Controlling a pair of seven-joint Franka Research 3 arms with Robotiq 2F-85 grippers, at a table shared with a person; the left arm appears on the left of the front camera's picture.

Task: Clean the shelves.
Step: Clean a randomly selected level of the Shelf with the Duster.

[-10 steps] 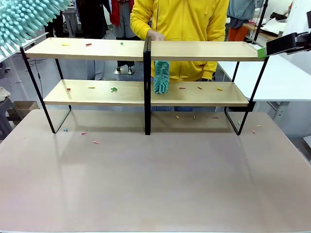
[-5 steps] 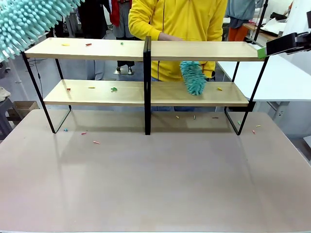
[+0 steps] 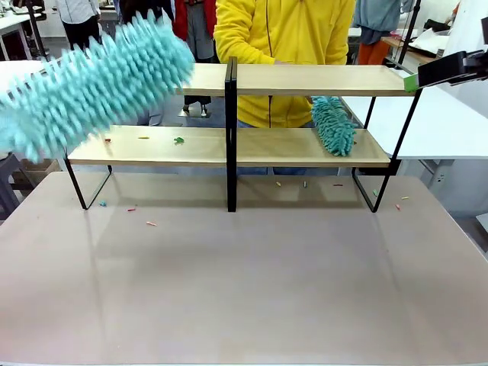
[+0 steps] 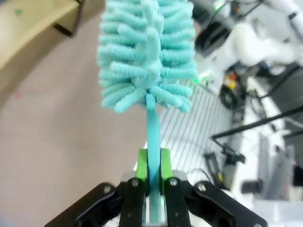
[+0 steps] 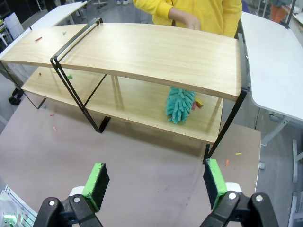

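Observation:
The shelves stand across the far half of the table: four light-wood boards on thin black frames, also in the right wrist view. My left gripper is shut on the handle of a teal duster. Its fluffy head shows blurred in front of the shelves' left half. A person in yellow holds a second teal duster on the lower right board. My right gripper hangs open high above the table, facing the shelves. One green-padded finger shows by the upper right board's right end.
Small coloured scraps lie on the lower left board, on the upper left board and on the table under the shelves. A white table stands off to the right. The near table surface is bare.
My left duster swung down and rightward from the top left corner, across the shelves' left half. The person's duster swept right along the lower right board, clearing scraps there.

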